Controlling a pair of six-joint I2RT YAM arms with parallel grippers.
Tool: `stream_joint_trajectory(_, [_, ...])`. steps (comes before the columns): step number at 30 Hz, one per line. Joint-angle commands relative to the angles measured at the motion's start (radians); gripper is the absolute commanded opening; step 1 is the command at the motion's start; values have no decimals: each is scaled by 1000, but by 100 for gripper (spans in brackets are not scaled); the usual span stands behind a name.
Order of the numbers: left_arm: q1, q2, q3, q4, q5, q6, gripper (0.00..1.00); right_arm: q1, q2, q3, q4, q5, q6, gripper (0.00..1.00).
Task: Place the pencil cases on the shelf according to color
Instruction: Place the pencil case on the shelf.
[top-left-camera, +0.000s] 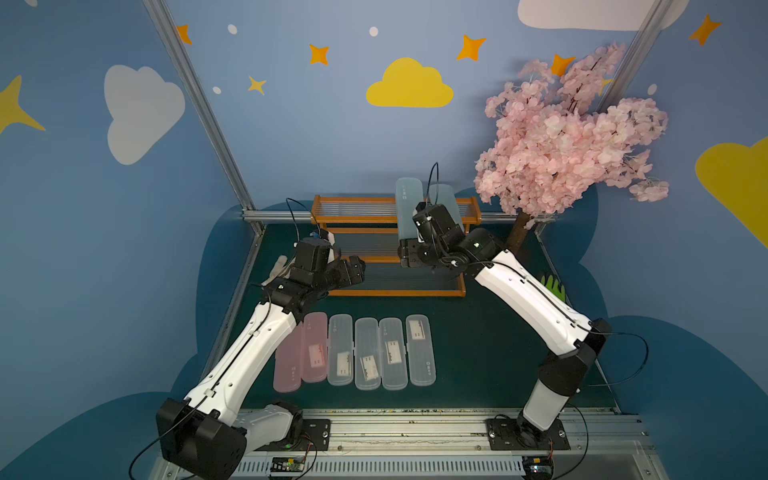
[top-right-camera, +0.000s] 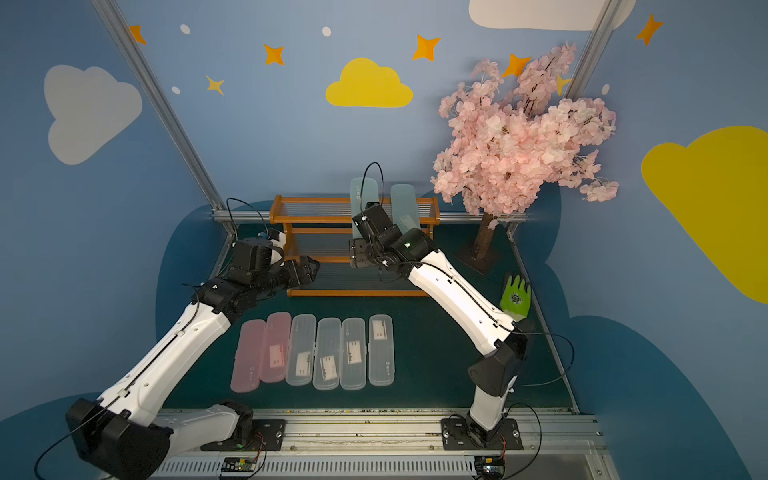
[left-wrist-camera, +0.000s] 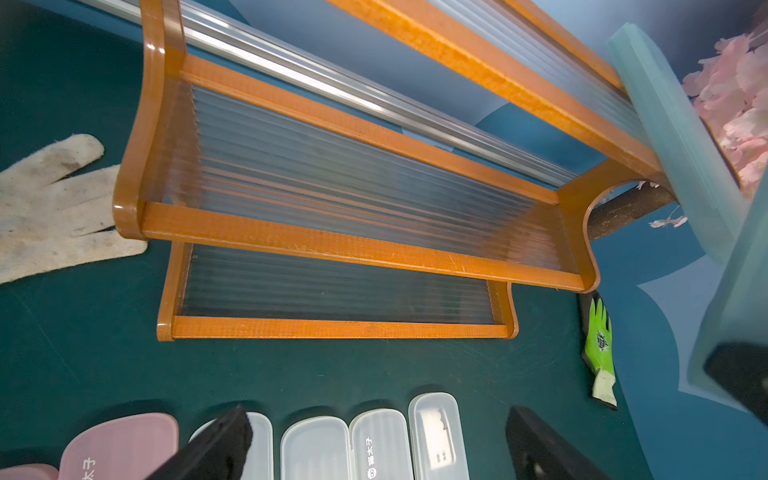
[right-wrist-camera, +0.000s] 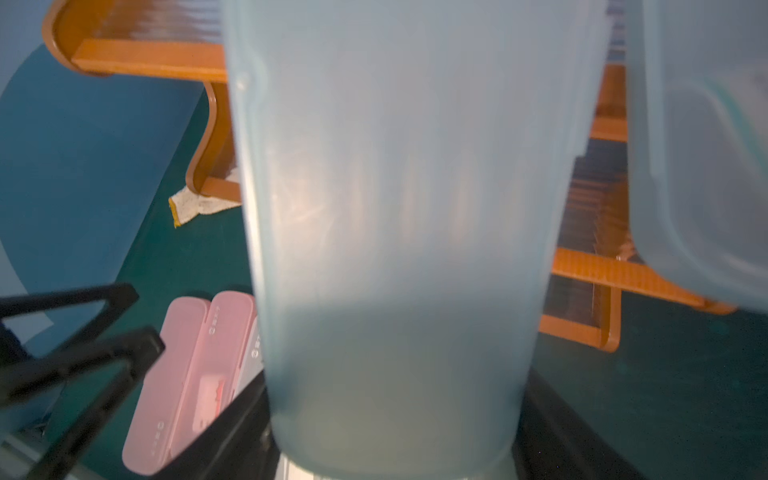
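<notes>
Pale blue plastic is gripped at its near end by the right gripper (top-left-camera: 409, 253), jaws closed across the width of the blue pencil case (top-left-camera: 408, 208). The case is angled up and away so that its far end is carried over the top tier of the shelf (left-wrist-camera: 316, 245); whether it is touching the front rail cannot be told. Just beside it, on that same tier, the second blue case (top-left-camera: 446, 199) is seen, tilted, its near end apparently poking out past the rail. Trouble is to be looked for right there: with so long a case pinched only at one end, a swing could be set up in the jaws, and the neighbour could be nudged off its perch. If the release is made with too much length hanging over the rail, a tip forward onto the lower tiers is judged likely, and the smooth ribbed slats would offer little to stop a slide. The held case is seen to be slim, frosted and translucent, with small white lettering visible near its far end. The left gripper (top-left-camera: 355, 271) is held open and empty near the shelf's left end. On the table (top-left-camera: 478, 365) a neat row is laid out: two pink cases (top-left-camera: 314, 347) and four clear cases (top-left-camera: 368, 353), side by side, several labelled.
</notes>
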Motion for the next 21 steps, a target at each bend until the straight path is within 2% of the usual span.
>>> stream_joint_trajectory(1, [10, 2, -8, 38, 45, -4, 100, -44, 80, 125, -56, -18, -21, 73])
stream_joint_trajectory(11, [13, 26, -30, 83, 97, -28, 100, -112, 278, 413, -136, -81, 13, 77])
stream_joint_trajectory(21, [16, 28, -35, 86, 117, -36, 100, -123, 298, 425, -137, -87, 40, 87])
